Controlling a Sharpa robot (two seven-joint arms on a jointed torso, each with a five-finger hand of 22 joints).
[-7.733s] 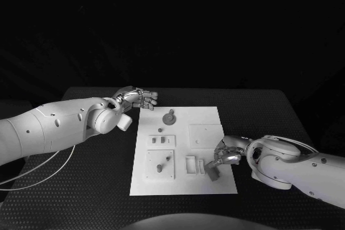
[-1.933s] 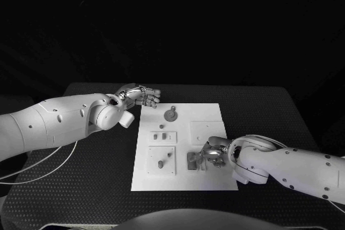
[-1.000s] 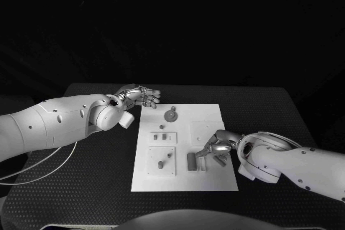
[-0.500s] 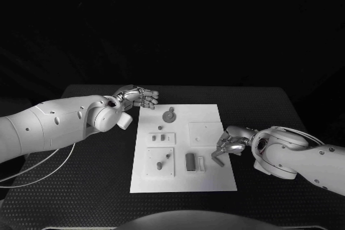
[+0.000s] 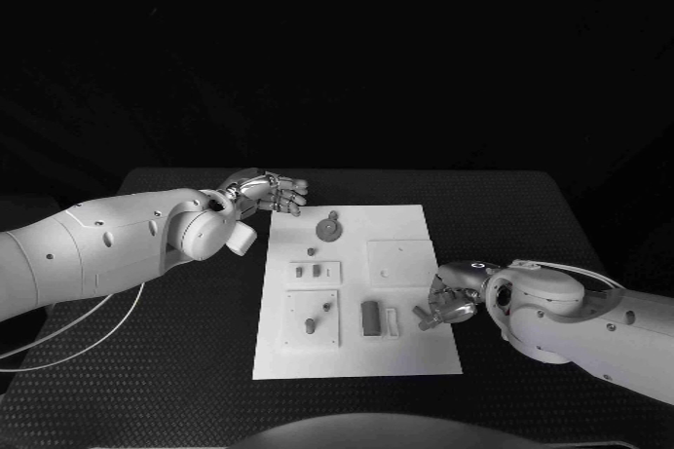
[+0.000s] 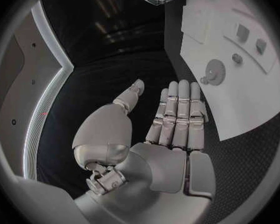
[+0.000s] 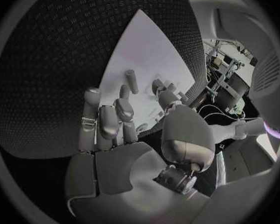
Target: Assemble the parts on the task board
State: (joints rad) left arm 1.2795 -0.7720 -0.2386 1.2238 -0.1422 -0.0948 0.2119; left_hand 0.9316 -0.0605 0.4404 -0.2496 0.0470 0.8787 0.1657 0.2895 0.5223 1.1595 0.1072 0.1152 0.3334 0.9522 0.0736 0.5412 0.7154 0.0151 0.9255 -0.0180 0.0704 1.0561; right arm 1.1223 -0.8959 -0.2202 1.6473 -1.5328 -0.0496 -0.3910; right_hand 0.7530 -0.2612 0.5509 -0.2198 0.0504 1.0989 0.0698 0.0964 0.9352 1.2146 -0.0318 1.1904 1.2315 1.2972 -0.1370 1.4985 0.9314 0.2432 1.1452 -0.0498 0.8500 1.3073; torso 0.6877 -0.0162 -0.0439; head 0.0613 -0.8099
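Black table (image 5: 168,371) underneath, my right hand (image 5: 452,303) is closing over a loose peg on the task board (image 5: 422,356), block (image 5: 371,317) seated.

Left hand (image 5: 270,192) open, right hand (image 5: 451,304) seemingly empty.

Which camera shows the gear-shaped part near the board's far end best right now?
The left wrist view: the gear-shaped part shows its toothed rim on the task board. The head view shows it small. The right wrist view gives no clear sight of it.

Head camera looks down; wrist cameras share the task board (image 5: 358,293).
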